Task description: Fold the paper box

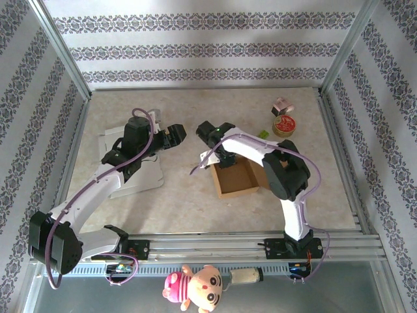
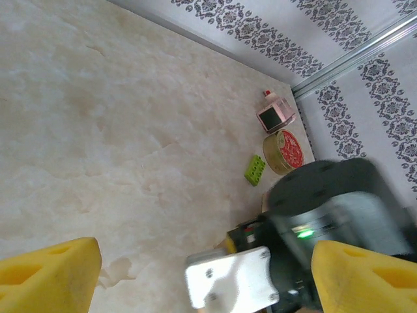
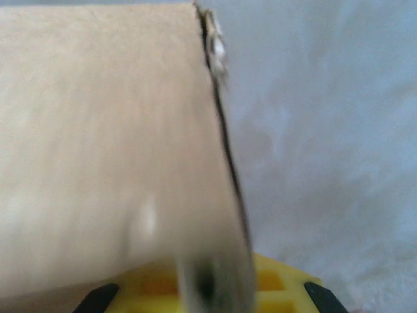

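The brown paper box point(image 1: 236, 181) lies open on the table right of centre, its walls up. My right gripper point(image 1: 220, 158) reaches down at the box's far-left corner. In the right wrist view a cardboard wall point(image 3: 104, 143) runs into the yellow pads point(image 3: 280, 287), and the right gripper point(image 3: 215, 287) looks shut on that wall's edge. My left gripper point(image 1: 177, 134) hovers left of the box, pointing at the right arm's wrist. Its yellow fingers point(image 2: 52, 274) stand wide apart, so the left gripper point(image 2: 208, 280) is open with nothing in it.
A flat white board point(image 1: 133, 176) lies under the left arm. A red-lidded tin point(image 1: 285, 125), a small pink box point(image 1: 282, 105) and a green brick point(image 1: 263, 134) sit at the back right. A plush doll point(image 1: 195, 287) lies beyond the near rail. Metal frame rails border the table.
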